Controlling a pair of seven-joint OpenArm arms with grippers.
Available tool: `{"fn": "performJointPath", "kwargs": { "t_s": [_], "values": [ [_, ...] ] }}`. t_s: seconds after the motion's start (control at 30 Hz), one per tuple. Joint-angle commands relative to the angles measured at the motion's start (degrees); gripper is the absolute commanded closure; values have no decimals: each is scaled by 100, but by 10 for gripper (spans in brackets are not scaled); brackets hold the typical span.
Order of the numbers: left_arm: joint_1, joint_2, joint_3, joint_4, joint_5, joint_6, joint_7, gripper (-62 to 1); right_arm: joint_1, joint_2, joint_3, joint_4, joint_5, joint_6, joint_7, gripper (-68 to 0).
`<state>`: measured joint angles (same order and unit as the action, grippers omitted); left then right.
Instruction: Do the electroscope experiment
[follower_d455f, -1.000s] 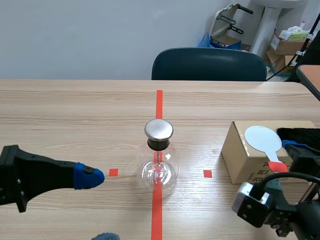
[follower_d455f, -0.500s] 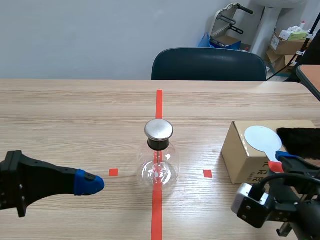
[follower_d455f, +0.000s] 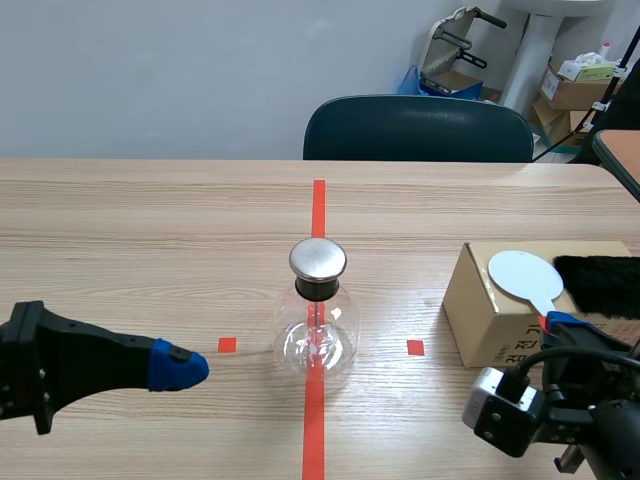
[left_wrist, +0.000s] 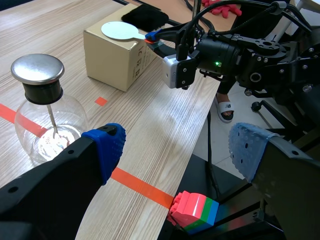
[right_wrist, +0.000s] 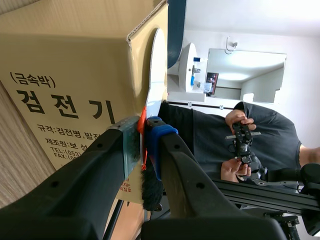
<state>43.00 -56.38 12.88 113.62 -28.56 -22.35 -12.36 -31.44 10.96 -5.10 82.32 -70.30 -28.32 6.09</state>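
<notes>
The electroscope, a round glass flask (follower_d455f: 318, 338) with a metal cap (follower_d455f: 318, 259), stands mid-table on the red tape line. A white paddle (follower_d455f: 522, 273) with a red handle lies on top of a cardboard box (follower_d455f: 480, 310) at the right. My right gripper (follower_d455f: 560, 322) is shut on that red handle (right_wrist: 142, 120), which is pinched between its pads (right_wrist: 131, 142). My left gripper (left_wrist: 177, 150) is open and holds nothing. It hangs left of the flask (left_wrist: 47, 130), with one blue-padded finger (follower_d455f: 178, 365) showing in the scene view.
A black fur cloth (follower_d455f: 600, 283) lies on the box to the right of the paddle. A dark chair (follower_d455f: 418, 128) stands at the table's far side. Beyond the box a person holds a controller (right_wrist: 240, 145). A coloured block (left_wrist: 195, 210) lies below the table edge.
My right gripper's fingers have closed on the paddle's red handle. My left arm has sunk slightly, and its lower pad has left the scene view.
</notes>
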Motion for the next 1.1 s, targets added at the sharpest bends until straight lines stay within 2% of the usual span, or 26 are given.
{"fn": "performJointPath", "kwargs": {
  "t_s": [0.0, 0.43, 0.7, 1.07],
  "values": [
    [15, 15, -2, 129, -79, -11, -72, -452, 17, 63, 66, 42, -2, -79, -22, -7],
    [15, 13, -2, 129, -74, -9, 39, -452, 15, 61, 63, 42, -2, -57, -22, -7],
    [13, 13, -2, 129, -74, 164, 33, -452, 17, 61, 63, 42, -2, -57, -22, -7],
    [15, 13, -2, 120, -74, 164, 37, -452, 17, 61, 63, 42, -2, -59, -22, -7]
  ]
}}
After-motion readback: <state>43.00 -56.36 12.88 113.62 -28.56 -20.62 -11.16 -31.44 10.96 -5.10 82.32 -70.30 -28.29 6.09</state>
